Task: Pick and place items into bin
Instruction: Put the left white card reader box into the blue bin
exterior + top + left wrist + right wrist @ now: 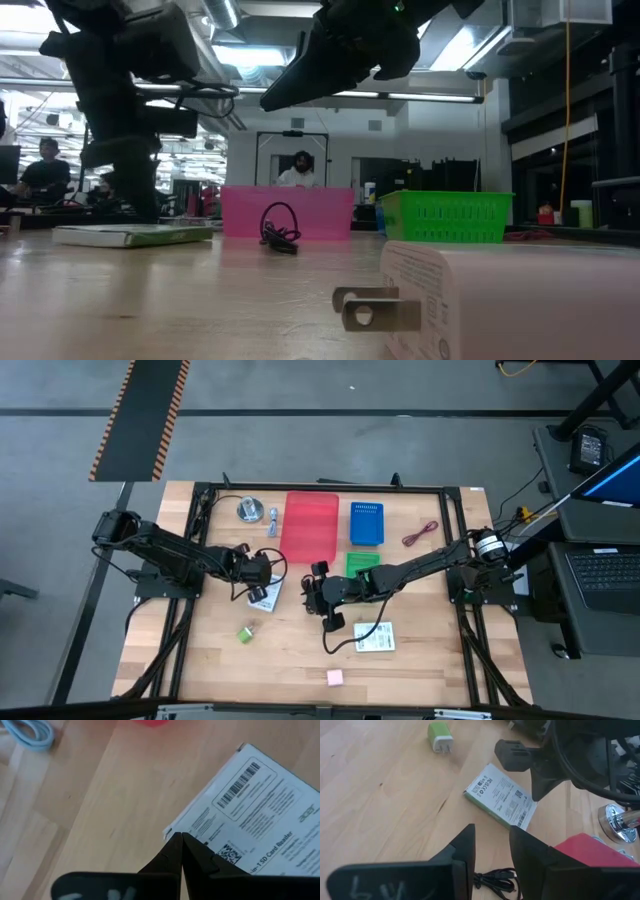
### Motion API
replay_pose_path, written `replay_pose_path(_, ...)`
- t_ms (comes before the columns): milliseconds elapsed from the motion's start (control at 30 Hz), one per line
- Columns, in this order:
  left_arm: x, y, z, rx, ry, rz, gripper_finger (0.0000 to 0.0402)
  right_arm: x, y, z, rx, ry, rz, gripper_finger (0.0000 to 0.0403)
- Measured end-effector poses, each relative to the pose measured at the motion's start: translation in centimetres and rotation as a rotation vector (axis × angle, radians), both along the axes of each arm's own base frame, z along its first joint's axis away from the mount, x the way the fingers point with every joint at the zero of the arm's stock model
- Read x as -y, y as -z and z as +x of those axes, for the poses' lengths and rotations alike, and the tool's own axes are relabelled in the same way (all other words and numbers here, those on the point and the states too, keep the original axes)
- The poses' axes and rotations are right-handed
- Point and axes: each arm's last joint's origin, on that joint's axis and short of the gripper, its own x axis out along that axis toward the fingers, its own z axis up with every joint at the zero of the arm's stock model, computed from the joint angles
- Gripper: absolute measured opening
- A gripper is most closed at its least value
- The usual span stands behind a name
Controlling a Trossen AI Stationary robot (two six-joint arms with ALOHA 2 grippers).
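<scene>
Overhead, the wooden table (200,660) carries, from left to right: the left gripper (262,568), its 2 dark fingers (172,855) pressed together with their tips over the edge of a white printed card-reader packet (265,597) that lies flat on the wood, barcode side up; a small green plug-in charger block (246,632) nearer the front edge; a round silver metal disc (248,510) at the back with a small silver-blue piece (272,518) just beside it; a long pink plastic bin (310,523) at the back centre; a coiled thin black cable (495,880) lying on the wood in front of that bin; the right gripper (318,592), raised above the table with its 2 fingers (462,852) spread slightly apart and holding nothing, the black cable showing below them in the right wrist view; a small pink block (334,677) near the front edge; a green mesh basket (362,563) partly under the right arm; a blue perforated basket (366,522) behind it; a second white printed packet (375,637) toward the front; and a thin red cable (421,534) at the back right. In the low view a white plug adapter (500,300) fills the foreground, and 2 seated persons show in the room beyond the table.
</scene>
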Motion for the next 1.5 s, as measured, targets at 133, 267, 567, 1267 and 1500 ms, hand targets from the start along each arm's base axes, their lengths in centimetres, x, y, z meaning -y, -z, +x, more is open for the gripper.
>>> replay_pose_path(133, -0.1, 0.0, 0.1, 0.001, 0.003, 0.001, 0.0002, 0.0, 0.0, 0.0, 0.000, 0.000, 0.000, 0.0099)
replay_pose_path(267, -0.3, 0.3, 0.1, -0.011, -0.009, -0.001, 0.0002, 0.0, 0.0, 0.0, -0.001, 0.000, -0.001, 0.0099)
replay_pose_path(567, -0.8, 1.0, 0.4, -0.048, -0.029, -0.001, 0.0002, 0.0, 0.0, 0.0, -0.005, 0.000, -0.001, 0.0099)
replay_pose_path(1267, -0.8, 1.3, 0.4, -0.058, -0.065, -0.035, 0.0002, -3.2, 3.6, 1.9, 0.123, -0.010, -0.161, 0.0199)
replay_pose_path(1500, -0.8, 1.3, 0.4, -0.059, -0.064, -0.039, 0.0002, -4.3, 2.6, 4.1, 0.093, -0.036, -0.150, 0.0202)
